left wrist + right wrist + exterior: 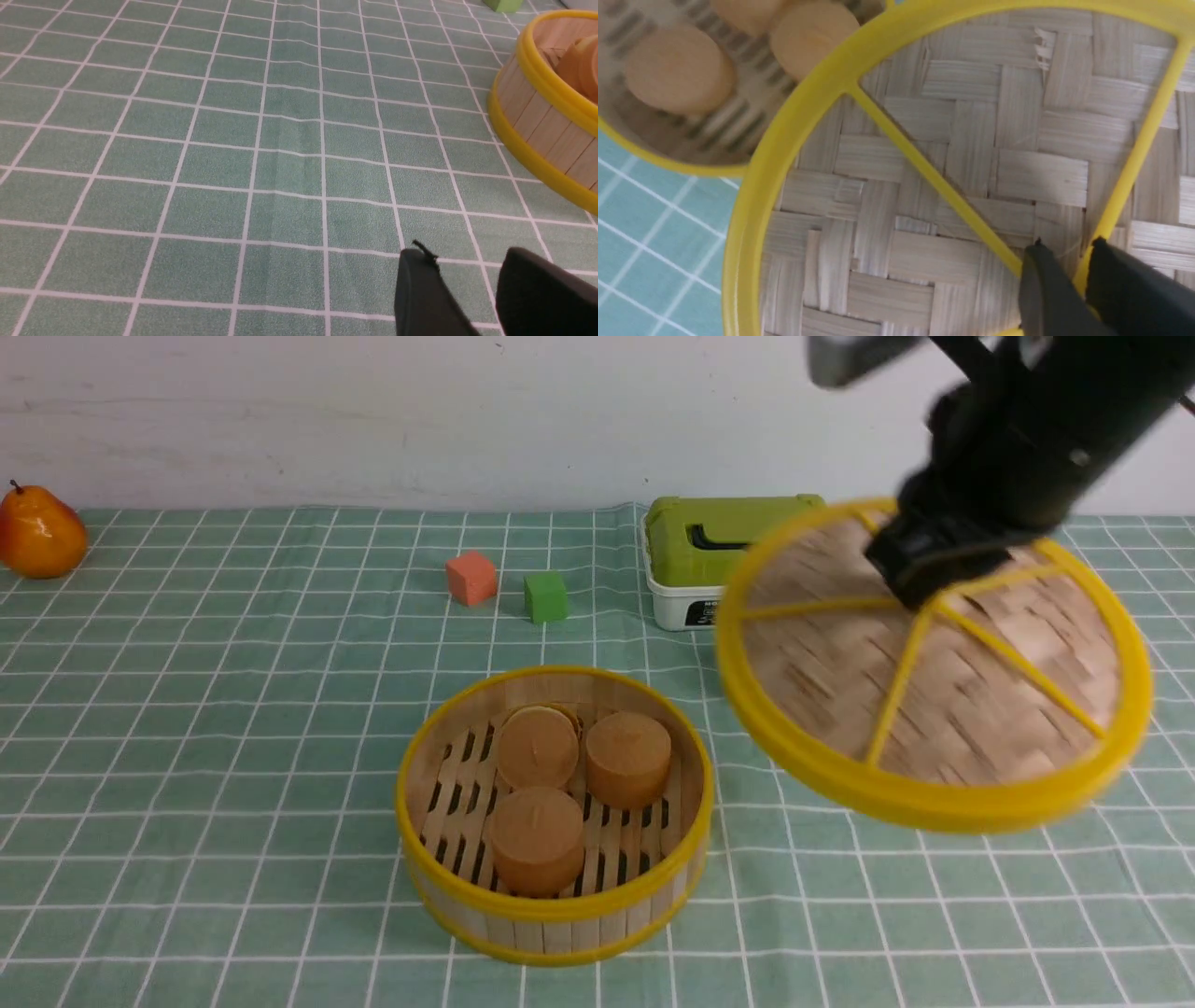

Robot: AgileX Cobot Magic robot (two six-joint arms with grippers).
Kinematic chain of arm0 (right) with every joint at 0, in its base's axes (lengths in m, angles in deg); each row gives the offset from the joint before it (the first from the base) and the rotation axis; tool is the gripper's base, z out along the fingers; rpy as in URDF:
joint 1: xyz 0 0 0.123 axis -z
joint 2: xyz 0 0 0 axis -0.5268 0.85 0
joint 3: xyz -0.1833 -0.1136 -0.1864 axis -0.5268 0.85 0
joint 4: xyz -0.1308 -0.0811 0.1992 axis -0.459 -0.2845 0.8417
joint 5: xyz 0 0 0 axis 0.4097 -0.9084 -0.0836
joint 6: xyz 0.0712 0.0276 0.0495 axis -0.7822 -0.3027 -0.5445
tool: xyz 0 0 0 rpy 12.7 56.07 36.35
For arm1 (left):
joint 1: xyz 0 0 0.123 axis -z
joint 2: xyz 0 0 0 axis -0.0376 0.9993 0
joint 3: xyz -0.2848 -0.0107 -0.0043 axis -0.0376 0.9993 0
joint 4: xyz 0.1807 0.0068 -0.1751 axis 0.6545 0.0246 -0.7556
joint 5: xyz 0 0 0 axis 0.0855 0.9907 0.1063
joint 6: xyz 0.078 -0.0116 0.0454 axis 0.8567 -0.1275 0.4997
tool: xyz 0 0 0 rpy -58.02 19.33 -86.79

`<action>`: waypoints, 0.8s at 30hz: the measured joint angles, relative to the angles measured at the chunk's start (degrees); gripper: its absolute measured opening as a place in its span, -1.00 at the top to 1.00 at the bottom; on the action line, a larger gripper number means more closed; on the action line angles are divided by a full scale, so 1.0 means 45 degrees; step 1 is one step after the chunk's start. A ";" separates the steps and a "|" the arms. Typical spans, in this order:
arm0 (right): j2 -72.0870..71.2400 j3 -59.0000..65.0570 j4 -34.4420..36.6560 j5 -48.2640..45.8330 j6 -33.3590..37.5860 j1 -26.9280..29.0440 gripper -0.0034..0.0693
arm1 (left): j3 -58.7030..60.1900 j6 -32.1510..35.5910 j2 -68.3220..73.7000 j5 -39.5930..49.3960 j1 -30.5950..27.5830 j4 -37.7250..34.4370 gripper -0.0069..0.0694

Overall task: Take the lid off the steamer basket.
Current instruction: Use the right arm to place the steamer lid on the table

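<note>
Green checked tablecloth (pixel 233 756), white grid lines, covers the whole surface.

Closest in: my left gripper (pixel 465 252) hangs low over bare cloth. Its jaws are parted and nothing is between them. Only the two black fingertips show in the left wrist view. The front view does not show that arm.

Near edge, centre: steamer basket (pixel 551 907) stands upright on the cloth with its top uncovered. It has a bamboo-slat wall and yellow rims top and bottom. Three round brown cakes (pixel 537 840) sit on the slatted floor, close together.

Toward the right edge: lid (pixel 934 691) is off the basket and held in the air, tilted, with its near rim lower. My right gripper (pixel 920 583) is clenched at the hub where the yellow spokes meet. The right wrist view shows yellow pinched between the black fingers (pixel 1045 289). The knob itself is covered, so the grip is probably on it. The lid is blurred in the front view, and I cannot tell its height above the cloth.

Farther back, centre: orange cube (pixel 470 578) and green cube (pixel 545 596), side by side but apart.

Far edge, right of centre: white box (pixel 681 607) with a green top, partly hidden behind the lid.

Far left corner: orange-red pear (pixel 39 534).

Beyond the far edge: white wall (pixel 373 411).
</note>
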 joint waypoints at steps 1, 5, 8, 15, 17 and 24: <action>-0.0069 0.0174 0.0029 0.0062 -0.0028 0.0090 0.68 | 0.0000 0.0000 0.0000 0.0000 0.0000 0.0000 0.19; -0.0310 0.3690 0.0777 0.2844 -0.0387 0.1489 0.68 | 0.0000 0.0000 0.0000 0.0000 0.0000 0.0000 0.19; -0.0186 0.4778 0.1044 0.4336 -0.0404 0.1600 0.68 | 0.0000 0.0000 0.0000 0.0000 0.0000 0.0000 0.19; 0.0867 0.6124 0.1228 0.7674 -0.0404 0.1600 0.68 | 0.0000 0.0000 0.0000 0.0000 0.0000 0.0000 0.19; 0.1344 0.6135 0.1228 0.8261 -0.0404 0.1600 0.68 | 0.0000 0.0000 0.0000 0.0000 0.0000 0.0000 0.19; 0.2160 0.6135 0.1144 0.8654 -0.0404 0.1600 0.48 | 0.0000 0.0000 0.0000 0.0000 0.0000 0.0000 0.19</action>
